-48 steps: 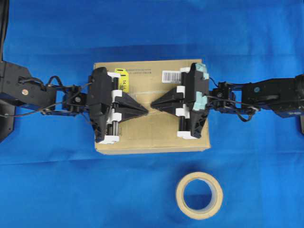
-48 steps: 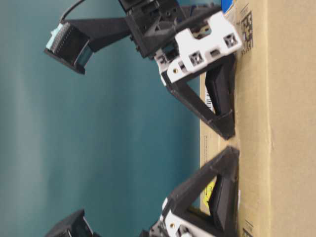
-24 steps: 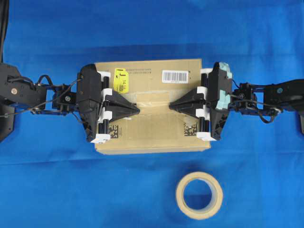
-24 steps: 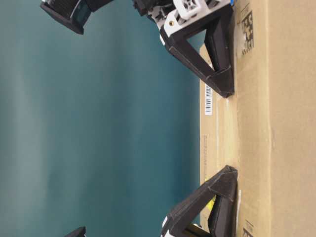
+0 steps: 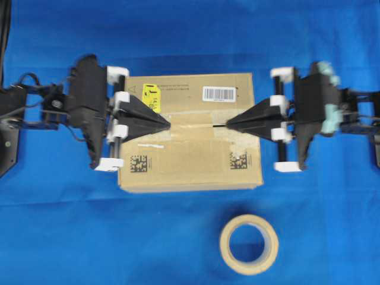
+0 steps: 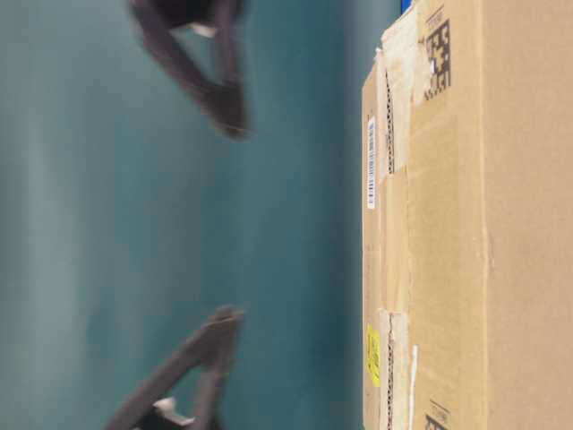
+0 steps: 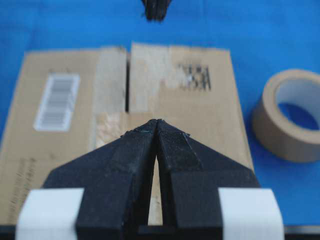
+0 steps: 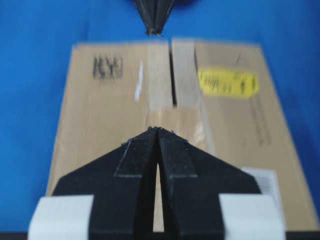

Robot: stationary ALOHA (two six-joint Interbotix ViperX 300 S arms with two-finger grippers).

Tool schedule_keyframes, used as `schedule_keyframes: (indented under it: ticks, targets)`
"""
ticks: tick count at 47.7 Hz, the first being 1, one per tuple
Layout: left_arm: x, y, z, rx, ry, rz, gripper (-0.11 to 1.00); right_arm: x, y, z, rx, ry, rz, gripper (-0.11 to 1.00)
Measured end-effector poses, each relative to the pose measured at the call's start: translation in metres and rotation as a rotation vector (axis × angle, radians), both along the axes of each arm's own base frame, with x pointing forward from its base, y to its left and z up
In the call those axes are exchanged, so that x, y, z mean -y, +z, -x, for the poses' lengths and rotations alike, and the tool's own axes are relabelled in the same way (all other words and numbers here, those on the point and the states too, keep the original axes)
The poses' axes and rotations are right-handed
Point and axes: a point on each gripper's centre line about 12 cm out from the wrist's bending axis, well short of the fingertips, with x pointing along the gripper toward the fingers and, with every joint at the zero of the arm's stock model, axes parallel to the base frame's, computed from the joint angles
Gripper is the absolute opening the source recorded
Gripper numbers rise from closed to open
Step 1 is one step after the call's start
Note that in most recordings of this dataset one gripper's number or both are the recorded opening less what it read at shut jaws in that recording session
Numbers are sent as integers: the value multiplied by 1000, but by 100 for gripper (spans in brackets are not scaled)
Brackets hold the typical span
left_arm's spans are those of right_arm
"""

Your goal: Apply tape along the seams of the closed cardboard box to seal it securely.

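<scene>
The cardboard box (image 5: 190, 160) lies on the blue cloth, with its yellow sticker (image 5: 152, 97) at the far left. A tan strip of tape (image 5: 191, 125) lies flat across the middle of the seam (image 5: 218, 126), whose dark gap shows beyond the strip's ends. The tape also shows in the table-level view (image 6: 395, 242), the left wrist view (image 7: 111, 125) and the right wrist view (image 8: 176, 119). My left gripper (image 5: 168, 124) is shut and empty, over the strip's left end. My right gripper (image 5: 229, 124) is shut and empty, over its right end. Both hang well above the box top (image 6: 226, 124) (image 6: 224, 315).
The beige tape roll (image 5: 249, 244) lies on the cloth in front of the box, also in the left wrist view (image 7: 291, 120). A small white sliver (image 5: 148, 144) sits on the box top near the left matrix code (image 5: 138, 162).
Both shut grippers slid apart along the seam from the middle, uncovering the tape strip. They then lifted off the box top and now hang clear above it.
</scene>
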Motion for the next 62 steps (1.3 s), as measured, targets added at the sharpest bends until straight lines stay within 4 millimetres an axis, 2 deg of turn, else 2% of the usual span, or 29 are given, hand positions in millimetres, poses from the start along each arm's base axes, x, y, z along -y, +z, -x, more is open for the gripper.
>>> schedule_keyframes:
  ticks: [5, 15, 22, 32, 40, 46, 52, 62]
  targets:
    - [-3, 12, 13, 26, 4, -8, 0, 2, 11, 18, 25, 3, 10, 1]
    - [-10, 12, 56, 20, 32, 3, 0, 0, 18, 57, 18, 26, 6, 1]
    - [-9, 8, 87, 23, 29, 3, 0, -1, 14, 80, -9, 42, 1, 1]
    - [-8, -8, 128, 40, 28, 4, 0, -2, -8, 107, -75, 58, -2, 1]
    - [-8, -30, 157, 55, 28, 8, 0, -2, -32, 118, -136, 59, -10, 1]
    - [-7, -43, 170, 48, 27, 9, 0, -2, -45, 122, -173, 58, -13, 1]
    - [-7, -46, 175, 43, 26, 9, 0, -2, -57, 122, -216, 57, -13, 1]
    - [-7, -47, 175, 39, 27, 12, 0, -2, -62, 119, -235, 53, -15, 1]
